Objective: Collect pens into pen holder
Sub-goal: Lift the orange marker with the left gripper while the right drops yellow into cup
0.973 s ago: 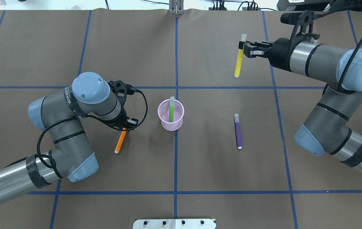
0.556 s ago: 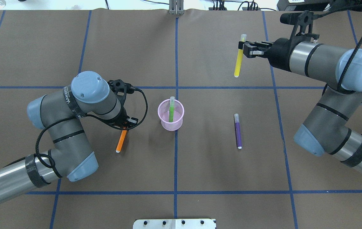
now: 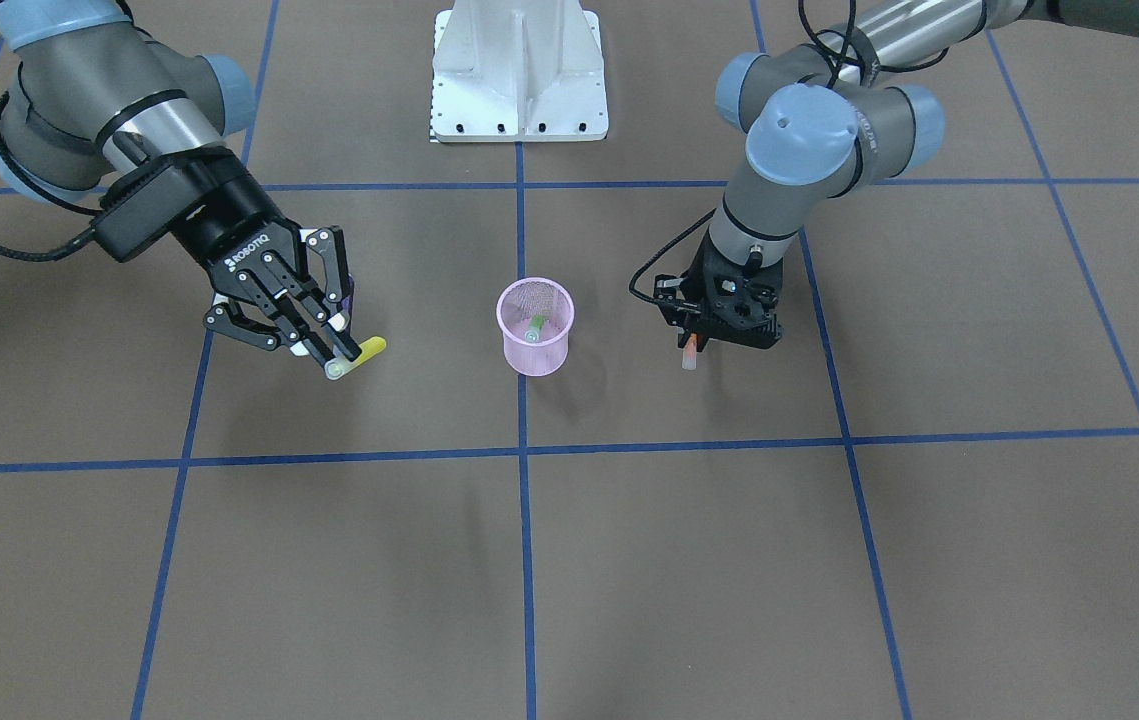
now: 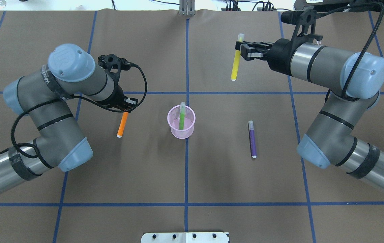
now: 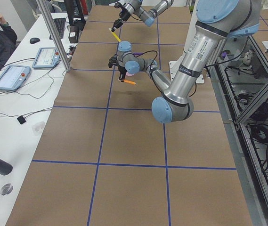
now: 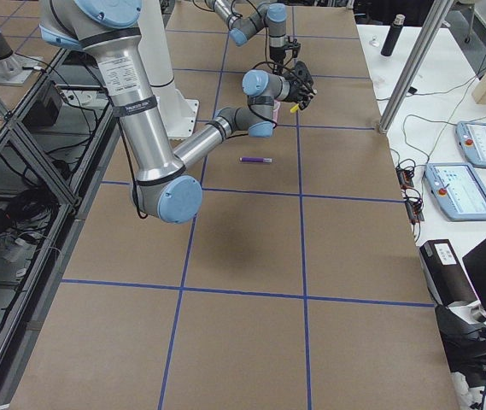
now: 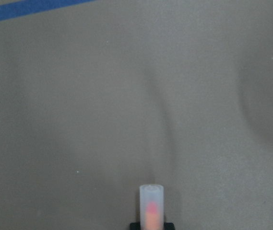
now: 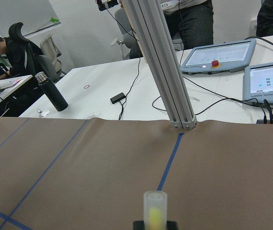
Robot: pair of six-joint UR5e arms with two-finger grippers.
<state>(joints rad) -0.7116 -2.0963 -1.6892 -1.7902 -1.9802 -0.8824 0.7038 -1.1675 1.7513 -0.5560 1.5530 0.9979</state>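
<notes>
A: Overhead exterior view first: what sits in the pen holder (image 4: 174, 131)?

B: One green pen (image 4: 181, 118). It stands inside, leaning toward the far rim, and its pale translucent cap pokes above the rim.

A: And the holder itself?

B: It is a round pink wire-mesh cup with a solid pink rim, slightly narrower at the bottom. It stands upright on the brown table (image 4: 212, 175), on the centre blue tape line (image 4: 186, 168), between the two arms.

A: Then go across from the left.

B: The left gripper (image 4: 126, 110) is clamped on the upper end of the orange pen (image 4: 121, 125), left of the holder and near it. The pen hangs tilted. The exterior left view shows it clear of the table, with its shadow beneath. The left wrist view shows its clear cap with orange inside.

A: Past the holder?

B: The yellow pen (image 4: 235, 64) is pinched near its pale cap by the right gripper (image 4: 240, 50), whose fingers are closed on it. It hangs over the far half of the table, right of the centre line and well apart from the holder.

A: And the last?

B: The purple pen (image 4: 252, 140) lies flat on the table right of the holder, well apart from it. No gripper touches it. Its pale cap points to the far side, and it has a white tip at the near end.
</notes>
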